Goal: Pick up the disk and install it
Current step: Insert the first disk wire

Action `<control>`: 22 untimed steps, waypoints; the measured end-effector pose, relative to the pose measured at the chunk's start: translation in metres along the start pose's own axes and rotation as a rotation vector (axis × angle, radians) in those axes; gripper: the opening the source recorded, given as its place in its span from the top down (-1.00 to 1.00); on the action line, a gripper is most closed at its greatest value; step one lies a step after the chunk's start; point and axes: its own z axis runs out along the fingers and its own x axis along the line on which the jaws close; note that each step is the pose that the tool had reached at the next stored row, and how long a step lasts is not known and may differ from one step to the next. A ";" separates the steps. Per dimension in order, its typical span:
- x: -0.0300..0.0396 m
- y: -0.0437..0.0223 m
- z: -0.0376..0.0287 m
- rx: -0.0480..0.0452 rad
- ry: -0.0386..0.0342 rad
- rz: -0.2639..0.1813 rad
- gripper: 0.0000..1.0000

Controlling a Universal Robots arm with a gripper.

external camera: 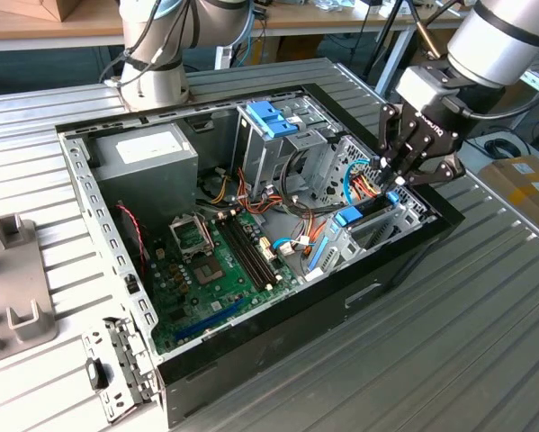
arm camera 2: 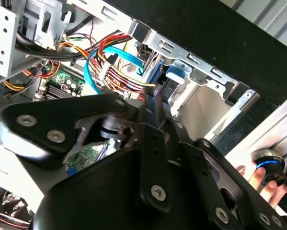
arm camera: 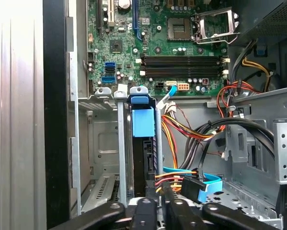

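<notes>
hand (arm camera: 155, 211) just above disk (arm camera: 143, 143); disk upright in bay (arm camera: 97, 143)

disk (arm camera: 143, 143) | blue carrier frame, dark narrow edge showing | standing on edge, upright in metal drive bay slot | directly below claw (arm camera: 155, 203) fingertips, touching or just beside them

Arm (external camera: 498, 36) reaching in from the exterior view's right, wrist angled downward. Black gripper (external camera: 393, 180) pointing down, fingers (arm camera: 168, 201) drawn close together. Linkage bars angled inward in both wrist views.
</notes>
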 end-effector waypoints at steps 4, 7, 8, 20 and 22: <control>-0.0001 -0.0027 0.0001 -0.0042 -0.0019 0.000 0.80; -0.0001 -0.0052 0.0000 -0.0069 -0.0021 0.000 0.80; -0.0001 -0.0070 -0.0001 -0.0086 -0.0020 0.000 0.80; -0.0008 -0.0317 -0.0014 -0.0318 -0.0013 -0.001 0.80; -0.0009 -0.0324 -0.0014 -0.0322 -0.0014 -0.001 0.80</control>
